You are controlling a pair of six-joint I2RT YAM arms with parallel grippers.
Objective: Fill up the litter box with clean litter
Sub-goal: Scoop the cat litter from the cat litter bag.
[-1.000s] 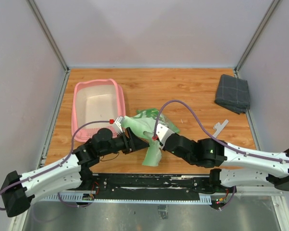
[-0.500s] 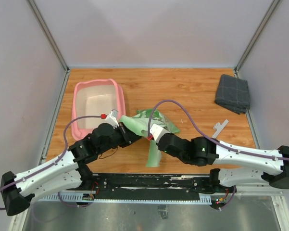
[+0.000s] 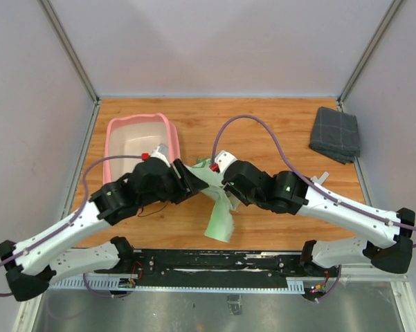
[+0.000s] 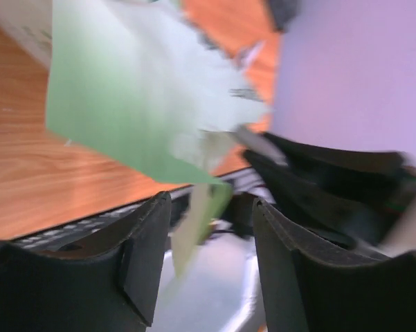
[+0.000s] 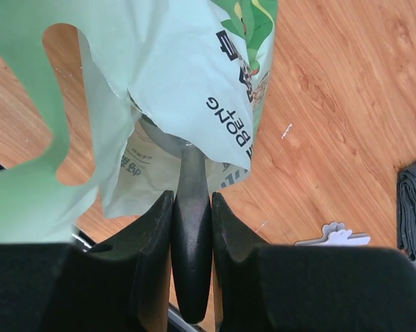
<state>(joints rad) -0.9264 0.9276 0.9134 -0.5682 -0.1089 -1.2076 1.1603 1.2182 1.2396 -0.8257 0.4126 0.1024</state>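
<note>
With my right claw (image 5: 192, 204) clenched on the scoop (image 5: 192, 166) inside the bag (image 5: 194, 69) just right of the litter box (image 3: 118, 131) and my left claw (image 4: 211, 207) spread, that box on the bench (image 3: 277, 124) looks unfilled, so I judge all the scooping is left.

**Obscured, cropped and unclear items across three views**

The left wrist view was badly blurred. The green bag (image 4: 138, 104) was recorded there only as a soft patch with its print unreadable. The left gripper (image 4: 211, 200) was not closed on the flap between its fingers. The bowl of the scoop (image 5: 191, 228) was concealed inside the bag, and no contents could be made out. The near corner of the litter box (image 3: 135, 120) was masked by the left arm (image 3: 76, 225). The grey cloth (image 5: 415, 207) was cropped at the frame edge. A small white item (image 5: 336, 236) was left unidentified.
</note>
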